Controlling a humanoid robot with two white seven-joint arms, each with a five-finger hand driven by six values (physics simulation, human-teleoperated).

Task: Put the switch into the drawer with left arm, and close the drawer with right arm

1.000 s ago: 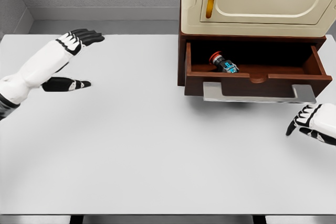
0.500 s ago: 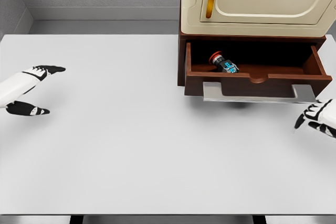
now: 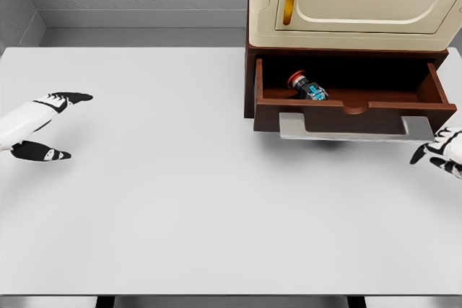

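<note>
1. Left hand [image 3: 36,122], far left edge of frame, mid-height: fingers spread, thumb apart, holding nothing. Over the last second it has drawn back from the upper left toward the frame edge and has barely shifted in the last half second. Reads as parked; its part looks done.
2. Table [image 3: 180,200]: bare white top across the centre, unchanged.
3. Switch [image 3: 307,86], upper right of centre: lying on its side inside the drawer, red cap toward the left. Same spot throughout.
4. Drawer [image 3: 354,110], upper right: pulled out under the cream cabinet [image 3: 354,5], grey handle [image 3: 346,131] along its front. Not yet pushed in.
5. Right hand [image 3: 442,155], right edge, just below the handle's right end: fingers loosely spread, empty. It has crept up toward the drawer front since half a second ago, not touching yet. Closing push looks next.
</note>
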